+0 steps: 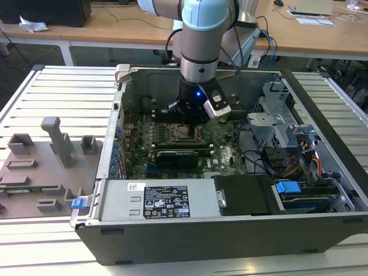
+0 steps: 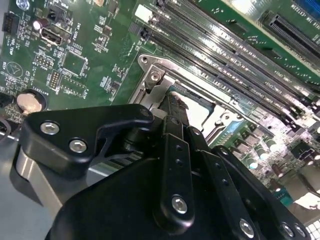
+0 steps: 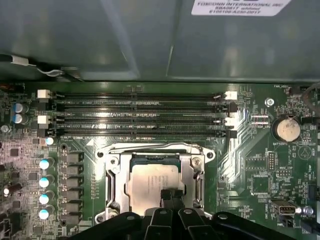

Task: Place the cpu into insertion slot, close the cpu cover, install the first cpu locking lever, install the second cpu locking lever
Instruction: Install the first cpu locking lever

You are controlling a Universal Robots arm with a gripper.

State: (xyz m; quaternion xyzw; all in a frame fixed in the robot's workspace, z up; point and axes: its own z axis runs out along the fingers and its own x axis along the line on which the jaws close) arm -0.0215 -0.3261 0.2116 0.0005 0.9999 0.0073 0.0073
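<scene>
Gripper [image 3: 171, 196] fingertips pinched narrow, touching the cpu [image 3: 150, 181]; its body hides the chip's near edge. Cpu: pale silvery square, seated in the slot [image 3: 197, 186]. Cover [image 3: 152, 152] frames it. Beyond, memory slots [image 3: 140, 116].

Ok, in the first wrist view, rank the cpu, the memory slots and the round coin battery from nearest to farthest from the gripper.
1. The cpu: right at the gripper tips, sitting in the insertion slot.
2. The memory slots: beyond the socket, toward the case wall.
3. The coin battery: farthest, off to one side near the board's edge; its lead over the slots' far ends is small.
</scene>
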